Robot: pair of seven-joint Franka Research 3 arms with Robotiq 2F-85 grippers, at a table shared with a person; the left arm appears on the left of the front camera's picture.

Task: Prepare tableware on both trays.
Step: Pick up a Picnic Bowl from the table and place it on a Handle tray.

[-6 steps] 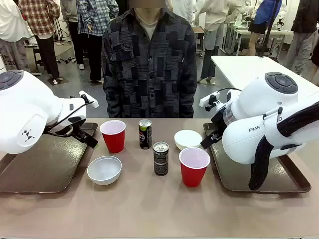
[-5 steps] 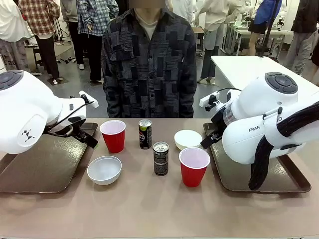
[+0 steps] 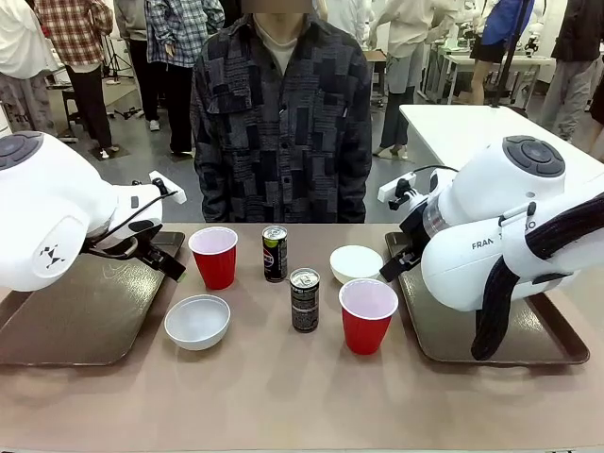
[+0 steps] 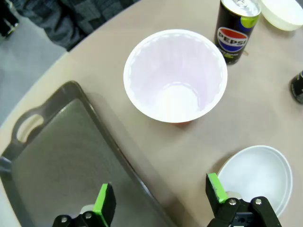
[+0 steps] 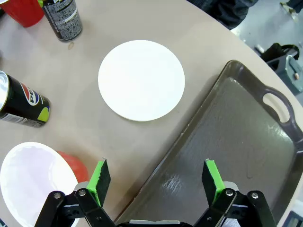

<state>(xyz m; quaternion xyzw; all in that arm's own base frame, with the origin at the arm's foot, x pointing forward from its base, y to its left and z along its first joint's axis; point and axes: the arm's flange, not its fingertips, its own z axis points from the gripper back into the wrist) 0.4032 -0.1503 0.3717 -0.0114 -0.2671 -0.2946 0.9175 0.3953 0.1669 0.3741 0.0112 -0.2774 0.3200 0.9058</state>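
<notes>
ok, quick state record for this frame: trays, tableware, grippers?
trays: left tray and right tray, at the two ends of the table
cups: left cup, right cup, upright on the table between the trays
bowls: left bowl, right bowl, on the table
cans: far can, near can, upright, mid-table
on trays: nothing yet
left gripper: open, above left tray's rim, near left cup
right gripper: open, above right tray's rim, near right bowl
person: standing at far side

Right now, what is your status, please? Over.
Left claw open, above left tray rim. Right claw open, above right tray rim. Both trays bare; cups, bowls, cans on table between. Nothing blocking.
</notes>
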